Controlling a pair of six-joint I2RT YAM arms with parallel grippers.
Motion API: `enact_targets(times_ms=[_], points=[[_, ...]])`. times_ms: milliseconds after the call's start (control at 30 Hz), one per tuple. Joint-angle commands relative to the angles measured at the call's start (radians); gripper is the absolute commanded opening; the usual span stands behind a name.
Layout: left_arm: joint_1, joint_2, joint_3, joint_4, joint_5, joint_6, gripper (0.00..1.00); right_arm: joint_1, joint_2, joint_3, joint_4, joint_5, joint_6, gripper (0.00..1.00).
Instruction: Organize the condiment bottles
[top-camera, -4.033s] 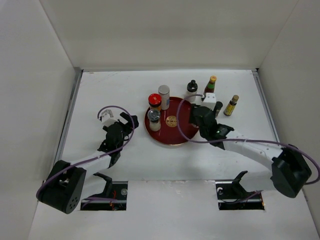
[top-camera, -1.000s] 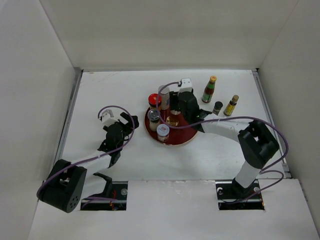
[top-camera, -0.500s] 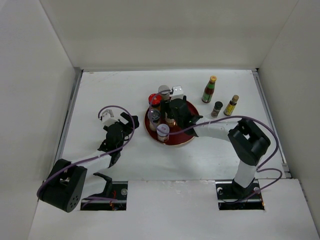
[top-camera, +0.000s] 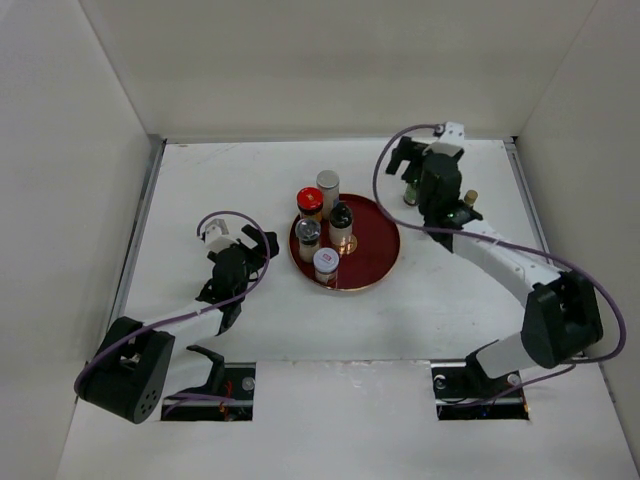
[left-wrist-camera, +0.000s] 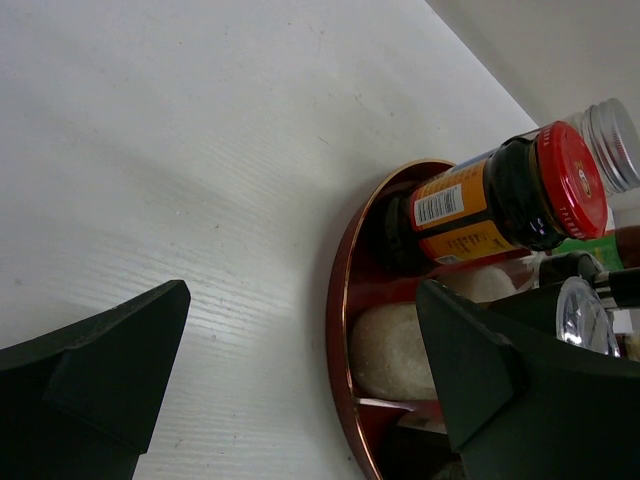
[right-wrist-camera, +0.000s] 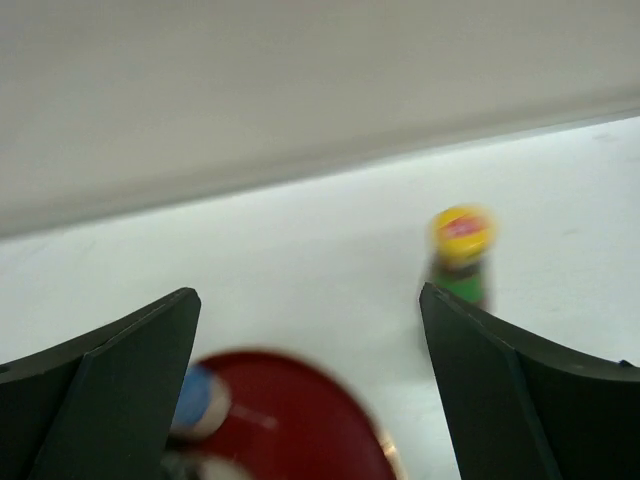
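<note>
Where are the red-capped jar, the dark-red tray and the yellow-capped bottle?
red-capped jar (left-wrist-camera: 560, 178): left wrist view, red lid.
dark-red tray (top-camera: 372, 240): top external view, bare floor, right side.
yellow-capped bottle (right-wrist-camera: 462, 229): right wrist view, yellow cap.

1. A white table (top-camera: 200, 180) forms the floor of the enclosure; the left wrist view shows a fine wood grain on it
2. Plain white panels close three sides: left wall (top-camera: 70, 150), back wall (top-camera: 330, 70), right wall (top-camera: 590, 100)
3. A grey metal strip (top-camera: 138, 230) runs along the table's left edge
4. Two rectangular cut-outs (top-camera: 243, 384) open in the near ledge
5. The light is even and soft, with faint shadows
</note>
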Motion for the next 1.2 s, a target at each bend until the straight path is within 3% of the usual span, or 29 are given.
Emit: enact_targets(times_ms=[0, 200, 500, 567, 700, 800, 1033, 1167], points=[[-0.004, -0.009, 0.008, 0.063, 0.013, -0.009, 1.0, -0.115, 0.036, 0.085, -0.008, 0.047, -0.035, 0.99], [-0.002, 0.014, 0.014, 0.063, 0.016, -0.009, 1.0, -0.247, 0.203, 0.226, -0.06, 0.031, -0.116, 1.0], [-0.004, -0.008, 0.008, 0.065, 0.01, -0.009, 1.0, -0.27, 0.351, 0.3, -0.074, -0.08, -0.108, 0.95], [-0.004, 0.003, 0.011, 0.065, 0.008, -0.009, 1.0, -0.27, 0.368, 0.3, -0.064, -0.077, -0.11, 0.85], [-0.004, 0.001, 0.011, 0.065, 0.016, -0.009, 1.0, -0.27, 0.375, 0.297, -0.045, -0.063, -0.105, 0.53], [-0.002, 0.009, 0.012, 0.065, 0.013, -0.009, 1.0, -0.262, 0.332, 0.265, 0.004, -0.025, -0.115, 0.38], [-0.001, 0.014, 0.016, 0.065, 0.015, -0.009, 1.0, -0.169, 0.133, 0.187, 0.083, -0.002, -0.108, 0.32], [-0.005, 0.011, 0.016, 0.065, 0.019, -0.01, 1.0, -0.081, 0.107, 0.164, 0.084, -0.022, -0.102, 0.33]])
